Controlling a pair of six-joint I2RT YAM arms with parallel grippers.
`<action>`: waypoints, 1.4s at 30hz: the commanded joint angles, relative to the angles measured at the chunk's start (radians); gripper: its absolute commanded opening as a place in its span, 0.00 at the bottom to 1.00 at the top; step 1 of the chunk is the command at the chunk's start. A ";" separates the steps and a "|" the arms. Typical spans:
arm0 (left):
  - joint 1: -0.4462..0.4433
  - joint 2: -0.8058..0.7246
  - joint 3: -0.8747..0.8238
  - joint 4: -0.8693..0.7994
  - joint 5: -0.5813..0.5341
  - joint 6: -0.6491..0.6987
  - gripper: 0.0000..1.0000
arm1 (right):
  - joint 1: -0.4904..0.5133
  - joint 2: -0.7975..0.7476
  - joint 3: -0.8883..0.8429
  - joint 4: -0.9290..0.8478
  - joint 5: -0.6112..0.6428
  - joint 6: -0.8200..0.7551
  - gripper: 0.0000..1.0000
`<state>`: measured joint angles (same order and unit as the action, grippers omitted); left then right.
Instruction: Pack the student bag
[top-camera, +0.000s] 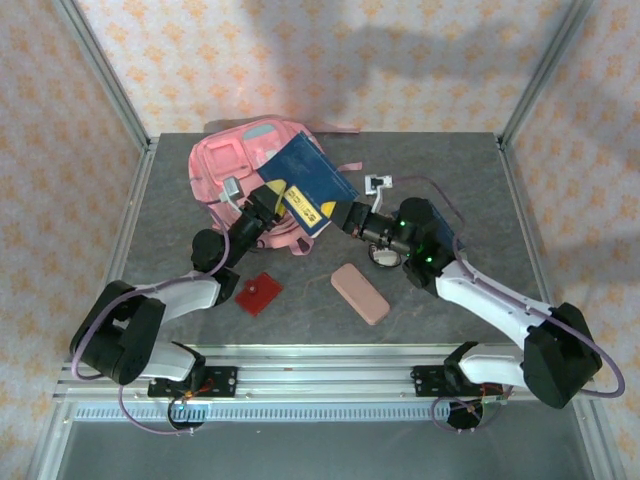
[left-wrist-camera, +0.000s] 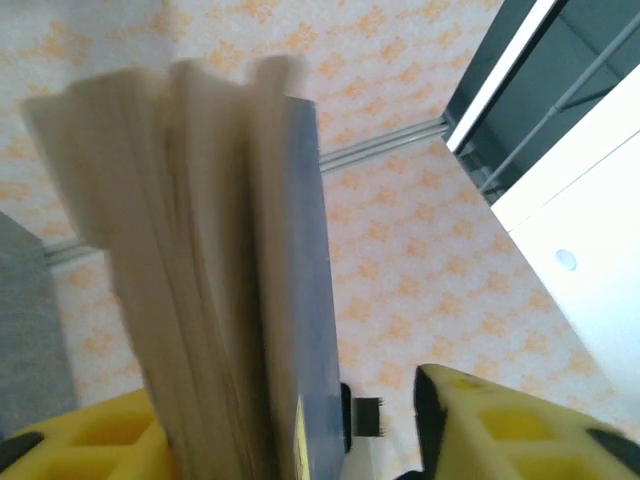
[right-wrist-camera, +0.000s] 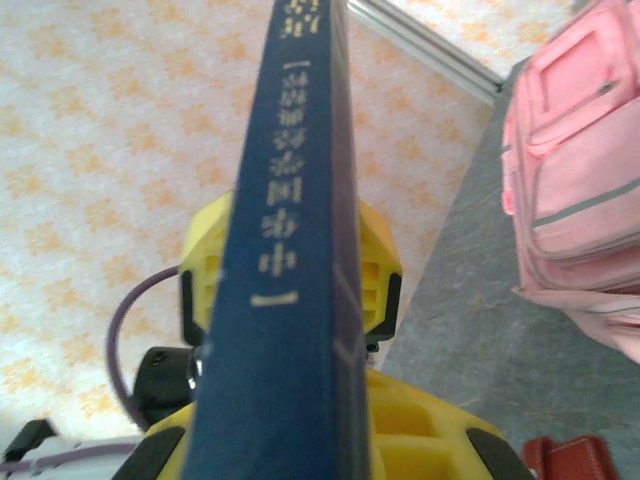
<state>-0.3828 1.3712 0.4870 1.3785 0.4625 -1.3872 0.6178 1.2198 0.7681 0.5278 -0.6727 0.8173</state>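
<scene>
The right gripper (top-camera: 347, 210) pinches the thick dark-blue hardback book (top-camera: 310, 185) at its spine, probably to steer it into the large pink fabric student bag (top-camera: 230, 165) lying at the book's ten o'clock. The left gripper (top-camera: 266, 204) stands spread around the page edge, seemingly not clamping, though that view is blurred. The flat red wallet (top-camera: 258, 293) and pink oblong pencil case (top-camera: 360, 292) lie well apart at six o'clock.

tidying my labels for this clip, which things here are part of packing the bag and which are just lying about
In the job:
student bag
blue book, gripped by the right claw

Just lying about, untouched:
pink pencil case
red wallet
</scene>
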 joint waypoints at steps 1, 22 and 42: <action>0.036 -0.088 0.011 -0.252 -0.002 0.155 0.63 | -0.032 -0.048 0.047 -0.105 0.083 -0.075 0.00; 0.081 0.407 0.913 -1.885 -0.426 1.332 0.80 | -0.282 -0.249 0.032 -0.438 0.118 -0.224 0.00; 0.018 0.543 0.901 -1.803 -0.507 1.561 0.87 | -0.282 -0.208 0.005 -0.404 0.087 -0.199 0.00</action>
<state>-0.3607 1.9308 1.4151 -0.4503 -0.0498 0.1368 0.3393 1.0176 0.7723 0.0597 -0.5724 0.6235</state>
